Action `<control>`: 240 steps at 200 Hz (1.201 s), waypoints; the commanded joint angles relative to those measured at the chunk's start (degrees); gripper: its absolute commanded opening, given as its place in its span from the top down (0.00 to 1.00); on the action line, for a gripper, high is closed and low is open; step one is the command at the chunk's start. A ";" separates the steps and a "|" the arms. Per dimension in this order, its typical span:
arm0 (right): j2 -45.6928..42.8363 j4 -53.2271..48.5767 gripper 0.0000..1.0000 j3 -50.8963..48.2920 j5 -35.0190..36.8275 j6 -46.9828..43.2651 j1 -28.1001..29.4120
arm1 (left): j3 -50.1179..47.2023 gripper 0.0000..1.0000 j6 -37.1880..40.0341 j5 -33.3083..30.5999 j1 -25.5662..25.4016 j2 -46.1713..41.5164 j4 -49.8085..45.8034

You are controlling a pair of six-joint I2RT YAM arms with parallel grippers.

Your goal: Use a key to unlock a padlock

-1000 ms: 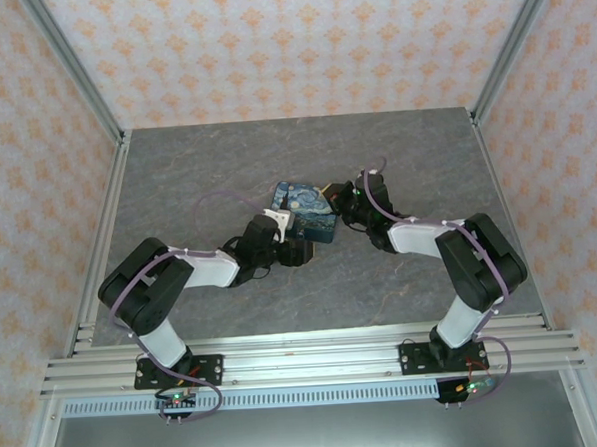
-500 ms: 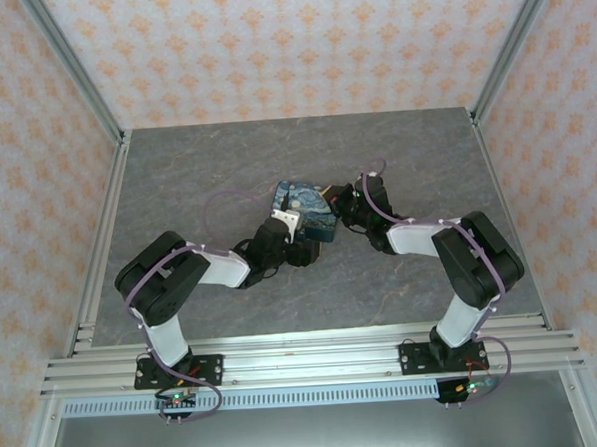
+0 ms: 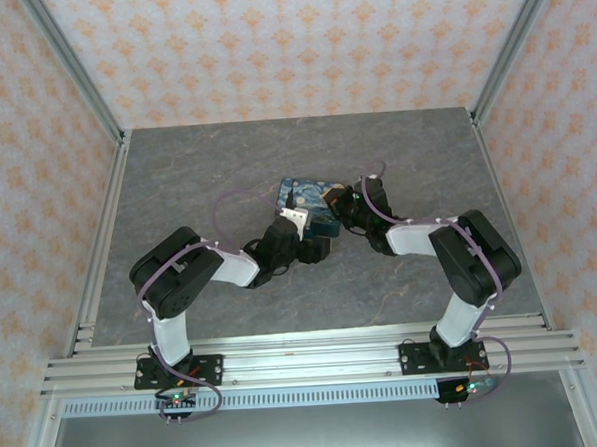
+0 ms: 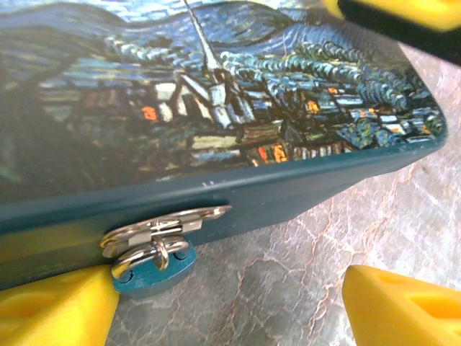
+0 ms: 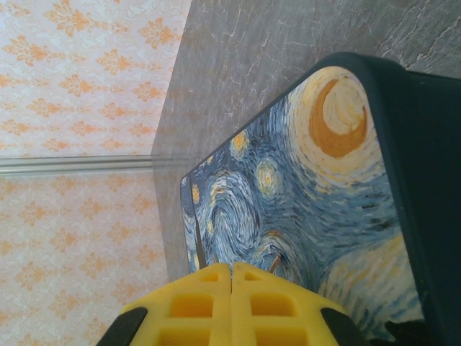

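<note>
Wide left fingers [image 4: 54, 311]: the padlock hangs [image 4: 155, 272] at 7 o'clock; closed right fingers [image 5: 198, 306] sit over the box lid

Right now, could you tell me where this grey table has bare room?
Free: the far strip between the square starry-night box and the back wall, and the near patch along the aluminium rail. Crowded: the middle, with the left gripper and right gripper at the box.
</note>
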 commanded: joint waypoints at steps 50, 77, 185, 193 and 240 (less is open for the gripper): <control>2.22 0.24 1.00 -0.87 0.62 0.34 0.04 | -0.90 0.18 -11.27 4.73 1.13 4.72 13.47; 2.83 0.53 1.00 -0.68 0.52 0.58 0.02 | -0.89 0.18 -12.85 5.12 1.36 5.07 14.28; 3.49 1.57 1.00 -0.76 0.50 1.13 0.05 | 7.63 0.18 -2.83 -12.58 -1.08 4.42 -14.29; 3.54 1.56 1.00 -0.77 0.34 1.14 0.07 | 8.27 0.18 -2.38 -13.49 -1.31 4.69 -15.30; 4.13 1.72 1.00 -0.69 0.28 1.13 0.02 | 11.40 0.18 -1.52 -12.44 -2.33 7.07 -15.60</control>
